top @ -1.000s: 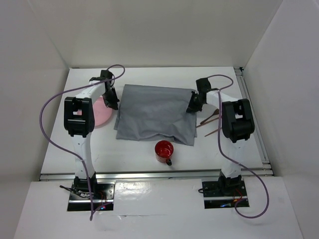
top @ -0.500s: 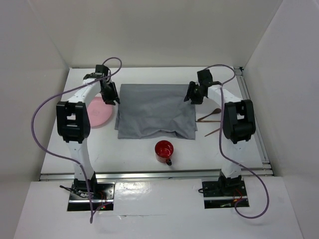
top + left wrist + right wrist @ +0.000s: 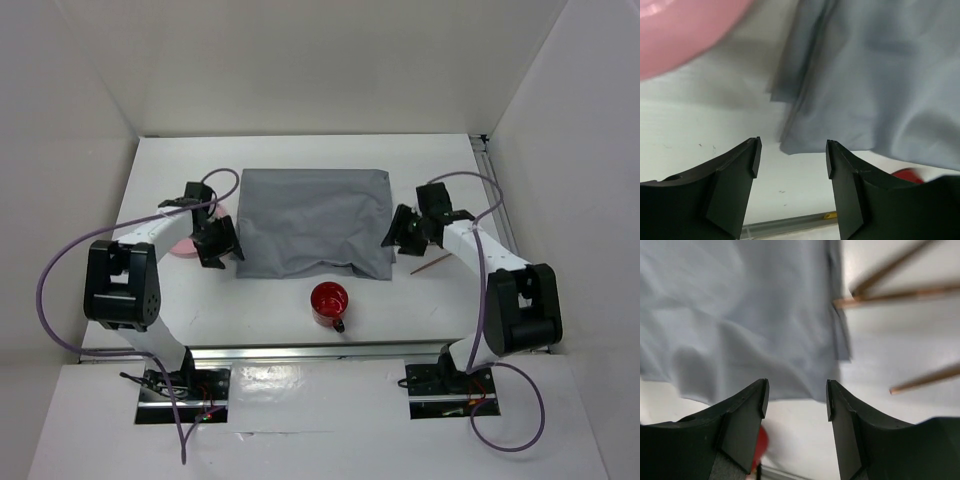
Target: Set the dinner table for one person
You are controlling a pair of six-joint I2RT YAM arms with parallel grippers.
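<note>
The grey cloth (image 3: 312, 222) lies spread on the white dinner table (image 3: 260, 300), its near edge slightly rumpled. My left gripper (image 3: 222, 246) hovers open just off the cloth's near-left corner (image 3: 790, 147), with nothing between its fingers (image 3: 740, 170). On the other side my right gripper (image 3: 397, 232) is open and empty beside the cloth's near-right corner (image 3: 837, 347). A pink plate (image 3: 186, 244) sits left of the cloth, mostly under the left arm, and its rim (image 3: 675, 30) shows in the left wrist view. A red mug (image 3: 330, 302) stands in front of the cloth.
Thin wooden utensils (image 3: 432, 265) lie right of the cloth, partly under the right arm; their brown handles (image 3: 890, 297) show in the right wrist view. A metal rail (image 3: 320, 350) runs along the front edge and another along the right edge (image 3: 505, 230). White walls enclose the table.
Both grippers opened and let go of the cloth. Both arms drew back from its far corners to its near corners. The cloth now lies flatter and squarer.
</note>
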